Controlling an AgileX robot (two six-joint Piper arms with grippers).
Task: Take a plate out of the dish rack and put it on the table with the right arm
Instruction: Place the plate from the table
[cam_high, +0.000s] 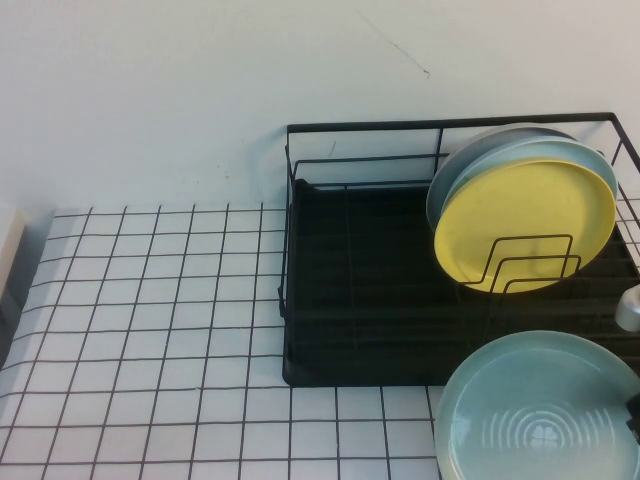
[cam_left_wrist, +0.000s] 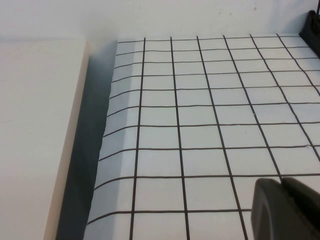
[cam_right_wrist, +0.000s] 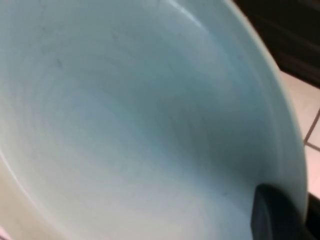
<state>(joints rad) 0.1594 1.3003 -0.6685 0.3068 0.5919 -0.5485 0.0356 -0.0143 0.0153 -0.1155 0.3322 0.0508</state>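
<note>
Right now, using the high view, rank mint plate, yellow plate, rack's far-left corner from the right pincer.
1. Mint plate, in the right pincer, front right.
2. Yellow plate, upright in the dish rack behind.
3. Rack's far-left corner, back left.
Left pincer: over the table, left.

Rack (cam_high: 360, 300) stands on the table (cam_high: 150, 330) at far right. Stacked plates (cam_high: 525, 225) lean upright in its right part. Another plate (cam_high: 540, 410) lies near right, overlapping the rack's near edge; right gripper (cam_right_wrist: 280, 215) at that plate's rim, left gripper (cam_left_wrist: 287, 207) over the table's left.
</note>
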